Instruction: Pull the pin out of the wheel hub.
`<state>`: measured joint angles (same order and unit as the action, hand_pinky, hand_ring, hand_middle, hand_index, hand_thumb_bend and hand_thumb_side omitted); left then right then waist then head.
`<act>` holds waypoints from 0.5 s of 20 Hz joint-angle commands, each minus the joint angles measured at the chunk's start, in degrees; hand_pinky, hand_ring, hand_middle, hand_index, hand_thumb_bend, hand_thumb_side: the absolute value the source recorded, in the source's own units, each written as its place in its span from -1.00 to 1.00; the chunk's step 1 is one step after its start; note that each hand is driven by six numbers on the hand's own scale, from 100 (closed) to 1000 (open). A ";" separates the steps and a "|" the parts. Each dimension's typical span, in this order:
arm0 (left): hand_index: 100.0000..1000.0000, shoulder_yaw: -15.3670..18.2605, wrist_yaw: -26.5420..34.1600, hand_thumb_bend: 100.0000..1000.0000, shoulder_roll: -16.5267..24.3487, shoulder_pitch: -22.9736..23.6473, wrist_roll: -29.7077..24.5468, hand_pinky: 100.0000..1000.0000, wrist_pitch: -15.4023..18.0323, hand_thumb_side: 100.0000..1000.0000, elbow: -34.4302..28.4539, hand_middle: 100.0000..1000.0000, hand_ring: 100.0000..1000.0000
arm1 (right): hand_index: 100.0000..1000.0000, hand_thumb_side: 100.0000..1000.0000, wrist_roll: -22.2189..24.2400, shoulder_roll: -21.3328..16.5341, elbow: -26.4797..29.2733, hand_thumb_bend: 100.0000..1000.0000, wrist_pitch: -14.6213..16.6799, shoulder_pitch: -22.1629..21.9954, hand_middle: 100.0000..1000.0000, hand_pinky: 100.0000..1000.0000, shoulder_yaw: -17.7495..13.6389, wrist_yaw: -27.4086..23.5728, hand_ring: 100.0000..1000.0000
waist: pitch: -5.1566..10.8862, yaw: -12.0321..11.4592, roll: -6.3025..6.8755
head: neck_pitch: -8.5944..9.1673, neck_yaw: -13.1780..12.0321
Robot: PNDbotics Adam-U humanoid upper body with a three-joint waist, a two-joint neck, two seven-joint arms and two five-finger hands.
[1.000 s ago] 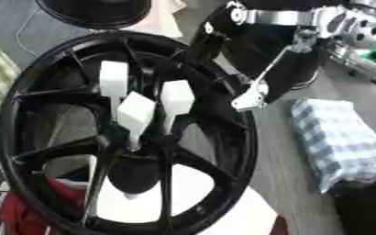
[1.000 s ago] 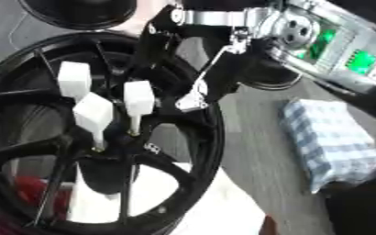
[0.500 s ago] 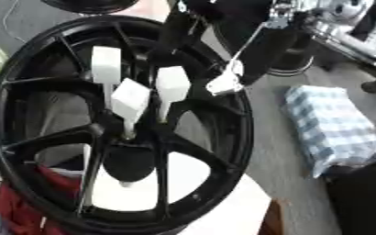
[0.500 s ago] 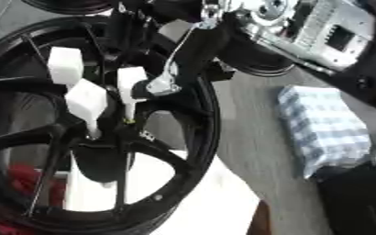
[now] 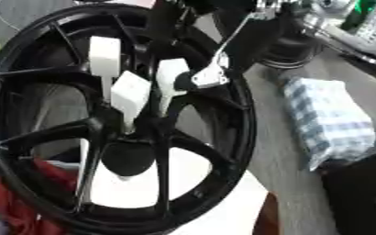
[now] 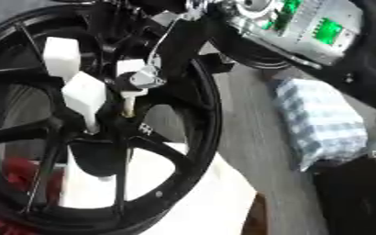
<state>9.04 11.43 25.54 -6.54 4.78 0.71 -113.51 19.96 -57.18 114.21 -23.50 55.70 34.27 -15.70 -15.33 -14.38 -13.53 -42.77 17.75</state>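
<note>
Reaching in from the side, the right hand [image 5: 197,75] met the rightmost pin [image 5: 172,78] at the wheel [image 5: 223,137].
Three white block-headed pins stood on thin stems near the black wheel's center, with one [image 5: 104,56] above and one [image 5: 130,94] lower left; whether the fingers gripped the pin could not be told. A checked cloth [image 5: 329,124] lay right of the wheel.
</note>
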 commanded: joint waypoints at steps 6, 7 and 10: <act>0.38 0.08 -0.46 -1.00 -0.04 -0.59 -0.11 0.76 -0.38 0.51 -1.08 -0.08 0.08 | 0.48 -0.99 0.25 -0.92 0.38 -0.22 -1.75 0.33 0.40 0.44 -0.33 1.22 0.54 | 0.18 -0.26 0.59 | 0.14 0.27; 0.38 0.10 -0.51 -1.00 -0.14 -0.60 -0.12 0.76 -0.39 0.51 -1.08 -0.08 0.08 | 0.48 -1.00 0.35 -1.00 0.38 -0.22 -2.00 0.09 0.42 0.45 -0.31 1.57 0.55 | 0.09 -0.31 0.58 | 0.18 0.31; 0.38 0.14 -0.62 -1.00 -0.46 -0.67 -0.11 0.76 -0.48 0.52 -1.08 -0.08 0.08 | 0.49 -1.00 0.93 -1.39 0.38 -0.24 -2.83 -0.84 0.43 0.46 -0.26 2.62 0.56 | -0.18 -0.44 0.58 | 0.33 0.46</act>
<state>9.04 11.05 24.67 -6.68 4.64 0.43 -113.51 20.82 -57.16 114.21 -25.92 54.31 34.63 -13.70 -16.28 -14.88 -13.57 -42.73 17.86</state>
